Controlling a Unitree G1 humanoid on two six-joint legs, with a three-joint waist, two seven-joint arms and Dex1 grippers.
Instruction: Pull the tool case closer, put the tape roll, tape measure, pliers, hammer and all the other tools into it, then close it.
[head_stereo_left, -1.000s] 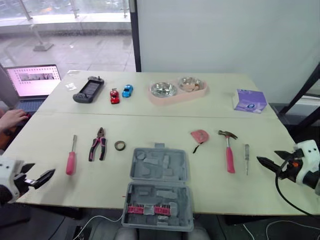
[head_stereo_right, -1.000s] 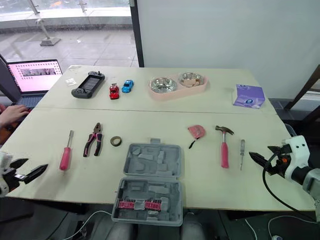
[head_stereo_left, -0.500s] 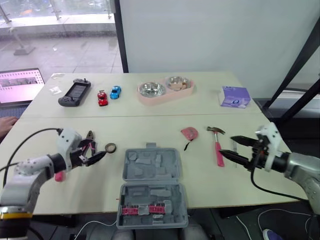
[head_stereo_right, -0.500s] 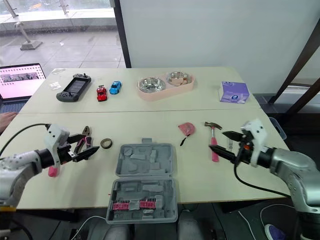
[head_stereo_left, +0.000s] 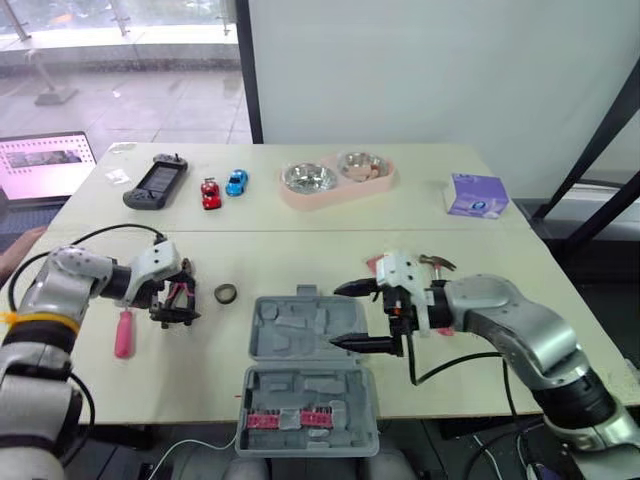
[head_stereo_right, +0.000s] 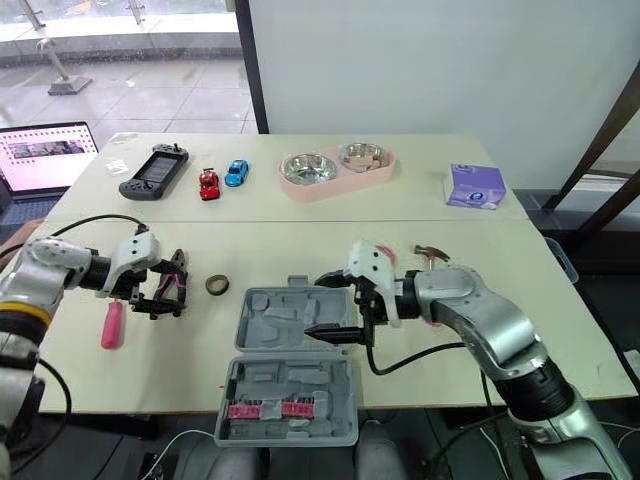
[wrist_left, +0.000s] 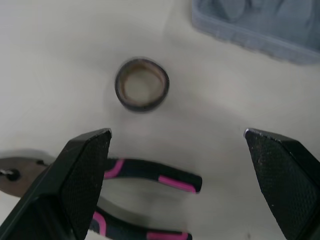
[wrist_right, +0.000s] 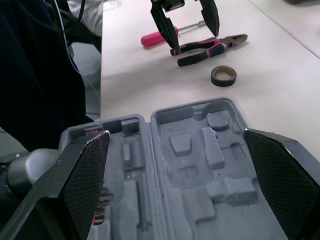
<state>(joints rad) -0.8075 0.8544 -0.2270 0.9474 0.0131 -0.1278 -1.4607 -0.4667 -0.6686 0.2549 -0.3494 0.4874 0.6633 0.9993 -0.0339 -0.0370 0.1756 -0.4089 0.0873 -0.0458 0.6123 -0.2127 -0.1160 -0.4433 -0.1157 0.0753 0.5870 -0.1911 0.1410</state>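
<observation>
- Tool case (head_stereo_left: 309, 372): open flat at the near edge of the table (head_stereo_left: 300, 245), about the middle; grey moulded recesses in both halves, a strip of pink pieces in the near half.
- Right gripper (head_stereo_left: 338, 316): spread wide and grasping nothing, above the right side of the case's far half; one fingertip by the far rim, the other over the recesses.
- Left gripper (wrist_left: 176, 134): released, its fingers (wrist_left: 85, 165) far apart with nothing clamped between them; low over the table to the left of the case.
- Pliers (head_stereo_left: 183, 292): flat on the table under the left gripper, jaws pointing away and black-and-pink handles pointing back toward the near edge; handles between the two open fingers, closer to one of them. Contact or not: cannot tell.
- Tape roll (head_stereo_left: 226, 294): flat on the table between the pliers and the case, apart from both.
- Screwdriver (head_stereo_left: 123, 333) with a pink handle: left of the pliers, near the left arm.
- Pink tape measure (head_stereo_left: 376, 264): just beyond the right gripper, partly hidden by it.
- Hammer (head_stereo_left: 438, 263): head visible to the right of the tape measure, handle behind the right arm.
- Along the far side of the table, left to right: handheld game console (head_stereo_left: 154, 184), red toy car (head_stereo_left: 210, 194), blue toy car (head_stereo_left: 236, 183), pink double bowl stand (head_stereo_left: 335, 180), purple tissue box (head_stereo_left: 477, 196).
- Laptop (head_stereo_left: 45, 165): open, off the table's far left corner.
</observation>
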